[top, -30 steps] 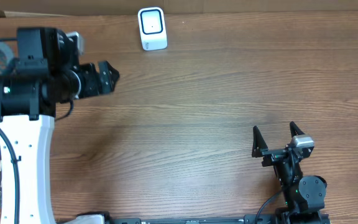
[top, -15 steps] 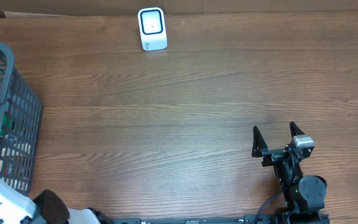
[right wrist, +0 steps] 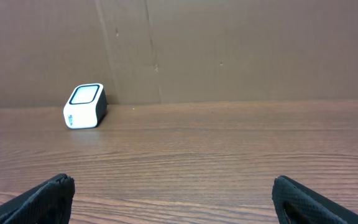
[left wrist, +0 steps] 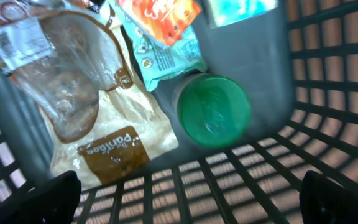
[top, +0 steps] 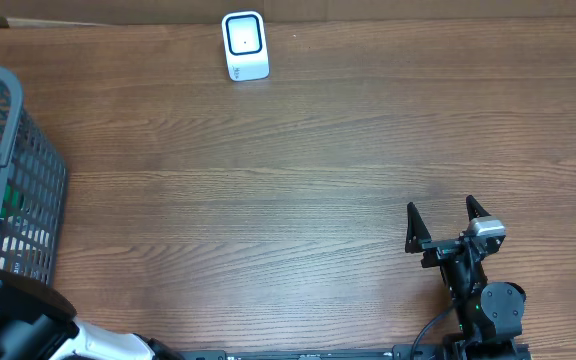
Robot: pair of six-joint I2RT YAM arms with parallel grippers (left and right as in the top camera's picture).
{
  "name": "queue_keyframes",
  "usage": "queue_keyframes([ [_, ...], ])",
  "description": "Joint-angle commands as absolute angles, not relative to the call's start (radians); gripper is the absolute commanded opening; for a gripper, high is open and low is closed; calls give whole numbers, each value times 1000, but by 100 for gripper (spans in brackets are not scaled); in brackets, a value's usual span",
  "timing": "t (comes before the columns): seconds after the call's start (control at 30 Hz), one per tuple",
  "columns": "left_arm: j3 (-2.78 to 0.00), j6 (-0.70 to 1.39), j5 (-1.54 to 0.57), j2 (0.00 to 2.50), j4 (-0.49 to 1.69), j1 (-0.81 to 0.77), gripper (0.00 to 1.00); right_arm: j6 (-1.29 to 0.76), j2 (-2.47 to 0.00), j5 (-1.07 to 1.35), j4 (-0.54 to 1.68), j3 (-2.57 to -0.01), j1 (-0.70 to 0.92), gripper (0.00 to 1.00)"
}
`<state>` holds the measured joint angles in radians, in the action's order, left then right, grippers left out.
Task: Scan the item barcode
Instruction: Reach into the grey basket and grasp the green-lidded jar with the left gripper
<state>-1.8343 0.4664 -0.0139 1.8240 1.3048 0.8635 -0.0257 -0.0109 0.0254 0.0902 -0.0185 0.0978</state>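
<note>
The left pincer gapes over 1 grey mesh basket holding 1 green round lid, 1 tan bread bag; the right pincer gapes, 1 white boxy scanner ahead-left.

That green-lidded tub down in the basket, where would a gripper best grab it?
Probably take the tub across the rim of its round lid, coming straight down. It seems to stand upright, lid facing up, and the basket walls block a sideways approach. The bread bag lies close beside it, so grip clear of that side.
</note>
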Motion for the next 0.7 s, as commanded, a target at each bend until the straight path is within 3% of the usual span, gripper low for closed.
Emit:
queue_keyframes([
  [0.0, -1806, 392, -27, 1894, 1252, 855, 96, -25, -3, 20, 84, -8, 93, 100],
  [0.53, -1806, 292, 46, 2106, 1200, 778, 95, -25, -3, 20, 84, -8, 93, 100],
  [0.67, -1805, 303, 60, 2106, 1198, 778, 89, -25, -3, 20, 84, -8, 93, 100],
])
